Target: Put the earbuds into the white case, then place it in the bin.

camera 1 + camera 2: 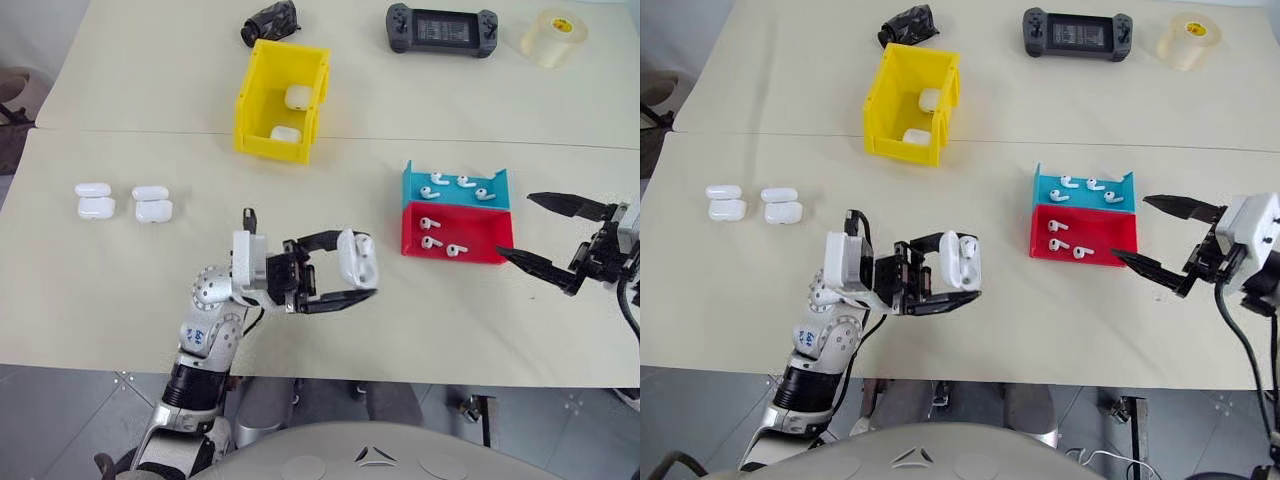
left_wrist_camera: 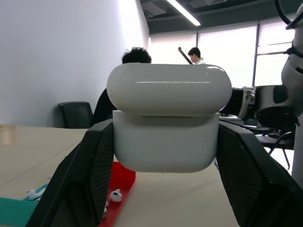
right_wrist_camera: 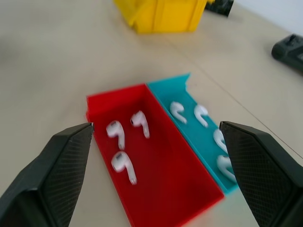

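Pale worktop (image 1: 120,300) carries everything, and the red tray (image 1: 478,250) serves as the landmark. Three earbuds (image 1: 431,242) lie loose on its floor, stems pointing in differing directions, with more in the blue tray (image 1: 500,190) touching its far side. On the tray's right, one fingertip reaching over its wall, hangs the right pincer (image 1: 536,232), spread wide with nothing between its fingers and aimed leftward at the tray; in its wrist view the red tray's earbuds sit between the two fingers (image 3: 47,175). On the tray's left, a little way off, the left pincer (image 1: 353,267) is clamped on the white case (image 1: 355,257), which it holds above the worktop with the lid raised and the mouth turned toward the tray. So the right arm looks like the one to fetch an earbud and carry it left across the tray to the case. Beyond the case, left of the tray, stands the yellow bin (image 1: 252,105) with two cases already in it.
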Robot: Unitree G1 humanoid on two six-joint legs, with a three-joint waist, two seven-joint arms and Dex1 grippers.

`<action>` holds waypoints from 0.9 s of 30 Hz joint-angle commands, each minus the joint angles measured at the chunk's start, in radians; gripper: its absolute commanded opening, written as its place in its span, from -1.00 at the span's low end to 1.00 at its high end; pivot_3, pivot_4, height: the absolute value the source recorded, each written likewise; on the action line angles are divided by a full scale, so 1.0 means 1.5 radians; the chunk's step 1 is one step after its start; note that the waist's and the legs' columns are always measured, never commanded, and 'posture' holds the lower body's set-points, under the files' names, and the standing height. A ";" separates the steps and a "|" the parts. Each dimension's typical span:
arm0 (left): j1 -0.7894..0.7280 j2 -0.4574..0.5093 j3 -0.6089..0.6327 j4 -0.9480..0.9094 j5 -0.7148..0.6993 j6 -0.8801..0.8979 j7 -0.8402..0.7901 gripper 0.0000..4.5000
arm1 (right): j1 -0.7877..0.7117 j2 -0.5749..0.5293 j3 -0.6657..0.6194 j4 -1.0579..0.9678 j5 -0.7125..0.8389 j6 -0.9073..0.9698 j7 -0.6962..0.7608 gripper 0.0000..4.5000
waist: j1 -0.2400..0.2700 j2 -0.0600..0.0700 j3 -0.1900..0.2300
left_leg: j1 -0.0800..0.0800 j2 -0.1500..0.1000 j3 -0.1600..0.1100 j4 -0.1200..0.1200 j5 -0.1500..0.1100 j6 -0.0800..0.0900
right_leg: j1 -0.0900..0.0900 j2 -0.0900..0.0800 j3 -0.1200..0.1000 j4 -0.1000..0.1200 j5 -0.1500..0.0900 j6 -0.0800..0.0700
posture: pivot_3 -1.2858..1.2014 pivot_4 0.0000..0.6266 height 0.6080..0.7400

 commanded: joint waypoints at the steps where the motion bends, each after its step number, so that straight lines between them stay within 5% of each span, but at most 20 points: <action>1: 0.007 0.004 -0.004 -0.032 0.000 -0.015 0.004 0.24 | -0.118 -0.061 0.078 -0.018 -0.040 0.134 -0.058 0.98 | -0.008 0.001 0.000 | 0.000 0.000 0.001 0.001 0.000 0.000 | 0.000 0.000 0.000 0.000 0.000 0.000 | 0.03 -0.52 1.00; 8: 0.009 0.013 -0.011 -0.044 -0.003 -0.010 0.008 0.24 | -0.271 -0.116 0.243 -0.045 -0.113 0.303 -0.063 0.98 | 0.000 0.001 0.000 | -0.002 0.000 -0.002 -0.001 0.000 0.000 | -0.001 0.000 -0.002 -0.001 0.000 -0.001 | 0.03 -0.52 1.00; 16: -0.003 0.021 -0.013 -0.037 -0.008 -0.012 0.000 0.24 | -0.457 -0.074 0.386 0.031 -0.222 0.412 -0.091 0.98 | 0.005 0.002 0.001 | -0.002 -0.001 -0.001 0.000 0.000 0.000 | -0.002 -0.001 -0.002 -0.002 0.000 0.000 | 0.03 -0.52 1.00; 27: -0.021 0.012 -0.017 -0.013 -0.004 -0.018 -0.007 0.24 | -0.576 -0.053 0.464 0.257 -0.318 0.303 -0.013 0.98 | 0.004 0.002 0.001 | -0.003 -0.001 -0.001 0.000 -0.001 0.000 | -0.002 -0.001 -0.003 -0.002 0.000 0.000 | 0.03 -0.52 1.00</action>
